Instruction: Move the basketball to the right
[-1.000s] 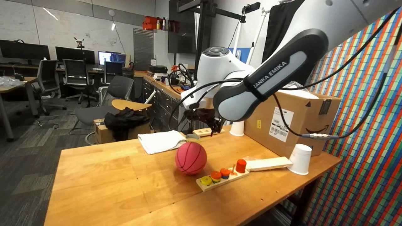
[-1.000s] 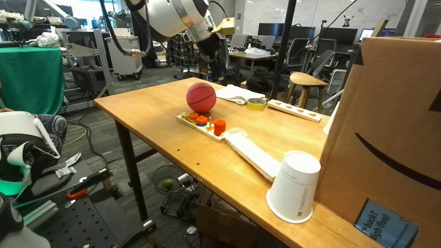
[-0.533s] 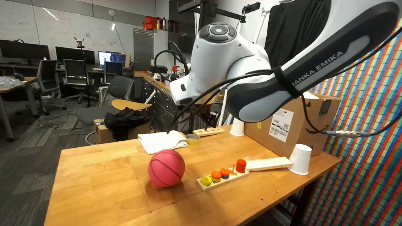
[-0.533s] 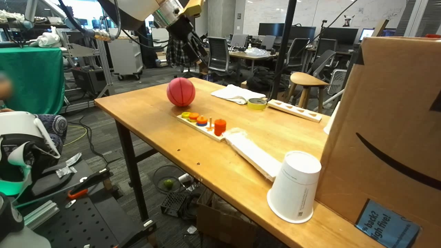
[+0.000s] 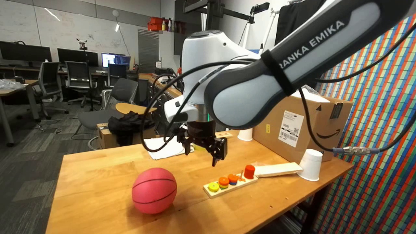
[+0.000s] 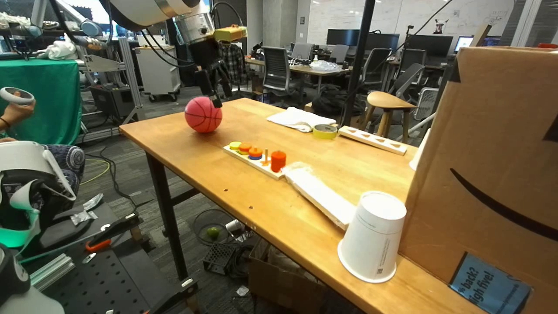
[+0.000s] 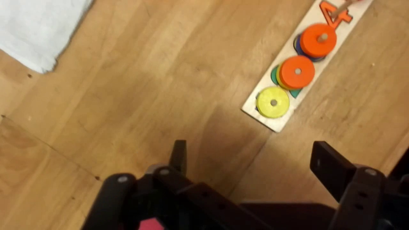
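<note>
Basketball point(image 5: 154, 191), one: shifted farther from the cardboard box point(image 5: 274, 141), lying on the wooden table point(image 5: 97, 182), past the yellow end of the peg board point(image 5: 232, 187). Room: office chairs point(image 5: 75, 74). Form: round, seams crosswise in an exterior view. My gripper point(image 7: 247, 159): fingers spread. Paper cup point(image 5: 311, 164): upside down. Box: something white point(image 5: 313, 97) at its top.

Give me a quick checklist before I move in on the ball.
1. Gripper open: ok, fingers apart, nothing held.
2. Gripper clear of ball: ok, a gap shows in an exterior view.
3. Ball between fingers: not ok, only a sliver shows at the wrist view's bottom edge, outside the gap.
4. Ball at rest: cannot tell; it has moved since the earlier pictures.
5. Stacker clear of ball: ok, apart in both exterior views.
6. Cloth clear of ball: ok, apart in both.
</note>
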`<control>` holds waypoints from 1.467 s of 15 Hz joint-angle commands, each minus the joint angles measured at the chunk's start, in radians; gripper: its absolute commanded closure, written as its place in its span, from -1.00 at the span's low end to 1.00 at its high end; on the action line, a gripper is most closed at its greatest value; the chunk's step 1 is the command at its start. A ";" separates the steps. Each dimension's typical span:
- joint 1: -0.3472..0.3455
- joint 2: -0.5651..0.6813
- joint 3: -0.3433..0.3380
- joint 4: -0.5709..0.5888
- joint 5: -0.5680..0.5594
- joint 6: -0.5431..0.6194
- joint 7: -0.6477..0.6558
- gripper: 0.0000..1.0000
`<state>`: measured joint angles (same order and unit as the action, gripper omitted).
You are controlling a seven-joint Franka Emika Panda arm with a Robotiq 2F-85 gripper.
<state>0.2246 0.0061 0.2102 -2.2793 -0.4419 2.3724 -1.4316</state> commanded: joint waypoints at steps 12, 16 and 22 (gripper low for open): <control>-0.001 0.134 0.026 0.376 0.483 -0.658 -0.473 -1.00; -0.013 0.211 0.028 0.428 0.472 -0.738 -0.479 -1.00; -0.026 0.297 0.032 0.498 0.457 -0.808 -0.499 -1.00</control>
<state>0.2053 0.2584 0.2355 -1.8522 0.0248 1.6271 -1.9037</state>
